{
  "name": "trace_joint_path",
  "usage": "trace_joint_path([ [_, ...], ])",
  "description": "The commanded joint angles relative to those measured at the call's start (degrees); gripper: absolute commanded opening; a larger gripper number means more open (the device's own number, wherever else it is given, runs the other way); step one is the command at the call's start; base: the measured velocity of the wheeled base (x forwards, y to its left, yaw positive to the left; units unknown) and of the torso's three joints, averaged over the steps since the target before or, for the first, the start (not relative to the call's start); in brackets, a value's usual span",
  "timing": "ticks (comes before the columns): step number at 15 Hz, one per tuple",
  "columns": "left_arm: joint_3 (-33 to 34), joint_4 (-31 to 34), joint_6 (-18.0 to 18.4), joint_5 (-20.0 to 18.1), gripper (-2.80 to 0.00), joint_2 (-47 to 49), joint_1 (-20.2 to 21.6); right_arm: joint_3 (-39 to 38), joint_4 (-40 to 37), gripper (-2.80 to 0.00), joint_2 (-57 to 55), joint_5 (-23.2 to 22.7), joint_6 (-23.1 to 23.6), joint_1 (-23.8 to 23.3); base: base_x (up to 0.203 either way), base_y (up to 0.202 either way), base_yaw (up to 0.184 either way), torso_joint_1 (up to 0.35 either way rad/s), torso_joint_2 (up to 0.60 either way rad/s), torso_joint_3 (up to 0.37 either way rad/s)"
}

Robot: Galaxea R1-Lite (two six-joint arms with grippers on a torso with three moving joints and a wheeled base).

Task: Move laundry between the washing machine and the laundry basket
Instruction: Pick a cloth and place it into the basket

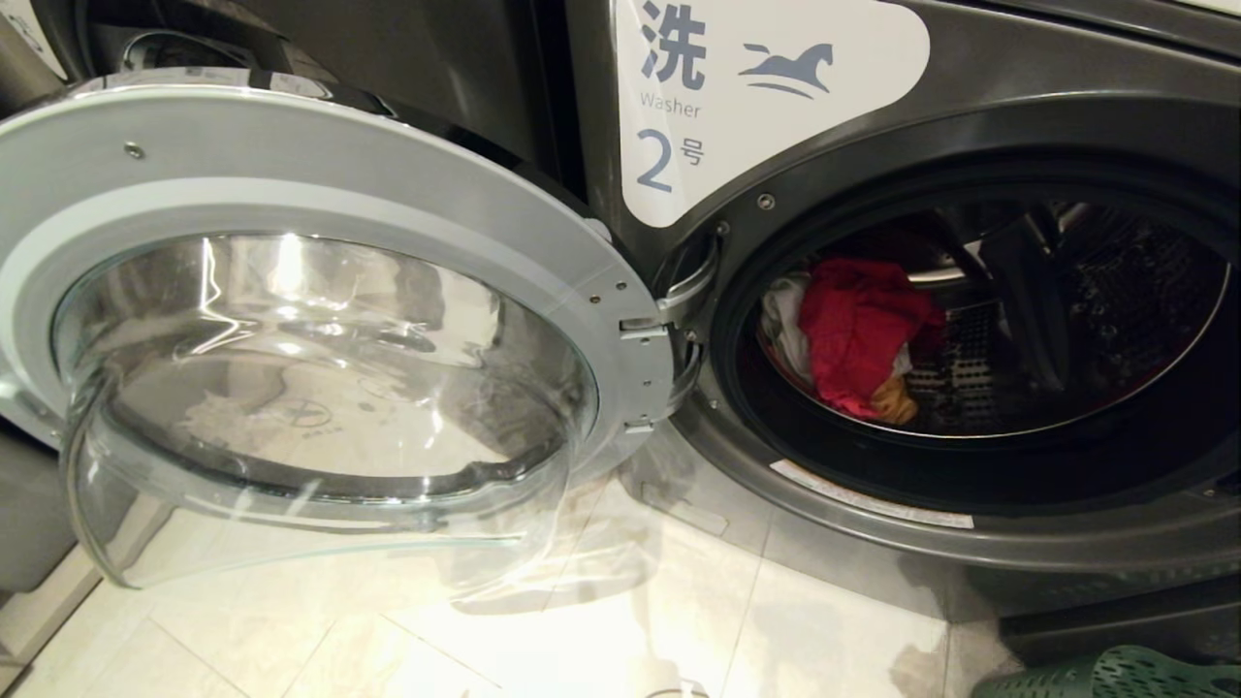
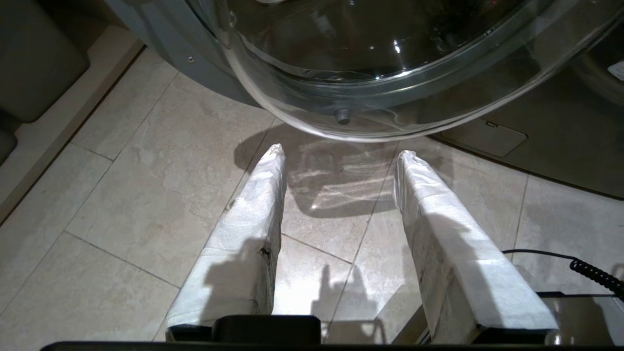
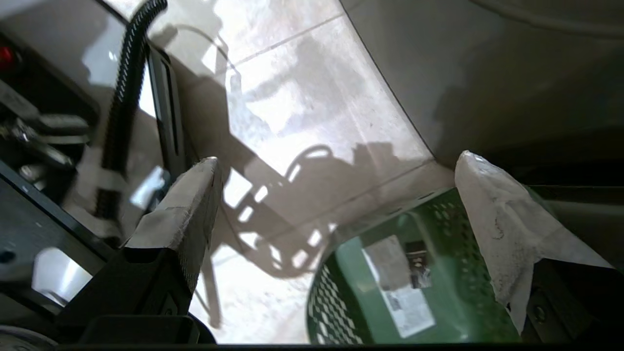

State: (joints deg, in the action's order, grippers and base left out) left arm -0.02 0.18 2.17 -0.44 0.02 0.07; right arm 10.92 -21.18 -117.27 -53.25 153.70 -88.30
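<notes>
Right hand [image 3: 336, 161] hung wide open and empty above the laundry basket [image 3: 438, 273], its two paper-wrapped fingers [image 3: 492, 214] spread over the near rim. Left hand [image 2: 339, 153] sat low over the floor [image 2: 122, 195] under the glass door [image 2: 370, 73], its fingers parted by a gap yet gripping nothing, at what looked like its resting width.

Laundry [image 1: 858, 334] lay heaped in the left part of the washing machine [image 1: 1066, 126] drum: a red garment on top, a white one behind it, a small yellow-orange piece at the bottom edge. Only the basket's rim showed at the lower right corner of the head view, on the floor in front of the machine.

Risk lay mostly in the reach ahead. The open door hung swung out to the left on its hinge [image 1: 669, 310], and an arm sweeping toward the drum could have clipped the domed glass or the dark rubber seal. Soft cloth could have snagged on the perforated metal drum wall or its paddle, and a pinch on the red piece alone might have left the smaller one behind or dropped it on the tiles.

Cloth looked limp and crumpled; the basket was stiff green plastic pierced with small holes and bearing a white label [image 3: 404, 287]; the floor was smooth pale tile.
</notes>
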Motion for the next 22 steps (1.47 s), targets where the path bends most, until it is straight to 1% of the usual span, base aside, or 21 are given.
trace_joint_path([
  [1,-0.02,0.00,-0.06,0.00,-2.80,0.01,0.01,-0.81,1.25,0.00,4.23,-0.44,0.43,3.32,0.000,0.000,0.000,0.000,0.00,0.000],
  [3,-0.02,0.00,-0.06,0.00,-2.80,-0.01,0.01,-0.69,1.40,0.00,5.07,-1.71,-1.25,5.40,0.000,0.000,0.000,0.000,0.00,0.000],
  [5,0.02,0.00,0.02,0.00,-2.80,-0.02,0.01,-0.14,3.45,0.00,5.30,-2.28,-2.36,5.46,0.000,0.000,0.000,0.000,0.00,0.000],
  [6,0.02,0.00,0.00,0.00,-2.80,-0.02,0.01,0.00,5.55,0.00,5.42,-2.27,-4.03,5.43,0.000,0.000,0.000,0.000,0.00,0.000],
  [8,-0.06,0.00,0.03,0.00,-2.80,-0.02,0.01,-0.01,11.76,0.00,5.85,-2.21,-8.87,5.47,0.000,0.000,0.000,0.000,0.00,0.000],
  [9,0.02,0.00,0.03,0.00,-2.80,0.02,0.01,-0.13,12.79,0.00,6.54,-1.87,-11.39,5.90,0.000,0.000,0.000,0.000,0.00,0.000],
  [10,-0.03,0.00,0.00,0.00,-2.80,0.06,0.01,0.19,13.00,0.00,6.90,-0.96,-12.25,7.70,0.000,0.000,0.000,0.000,0.00,0.000],
  [12,-0.06,0.00,0.02,0.00,-2.80,0.06,0.02,1.84,13.11,0.00,8.05,2.93,-13.11,11.50,0.000,0.000,0.000,0.000,0.00,0.000],
  [14,-0.01,0.00,-0.01,0.00,-2.80,0.02,0.01,3.02,13.18,0.00,9.26,8.43,-13.15,13.96,0.000,0.000,0.000,0.000,0.00,0.000],
  [15,0.02,0.00,0.00,0.00,-2.80,0.06,0.01,3.04,13.18,0.00,10.26,10.27,-13.23,15.42,0.000,0.000,0.000,0.000,0.00,0.000],
  [18,0.02,0.00,0.02,0.00,-2.80,-0.02,0.01,1.15,14.14,0.00,13.33,12.30,-13.34,20.38,0.000,0.000,0.000,0.000,0.00,0.000],
  [20,-0.04,0.00,-0.01,0.00,-2.80,0.06,0.01,0.14,17.72,0.00,14.17,12.38,-13.34,23.05,0.000,0.000,0.000,0.000,0.00,0.000],
  [22,-0.05,0.00,-0.03,0.00,-2.80,0.02,0.01,-0.68,20.26,0.00,14.33,12.38,-13.37,26.70,0.000,0.000,0.000,0.000,0.00,0.000],
])
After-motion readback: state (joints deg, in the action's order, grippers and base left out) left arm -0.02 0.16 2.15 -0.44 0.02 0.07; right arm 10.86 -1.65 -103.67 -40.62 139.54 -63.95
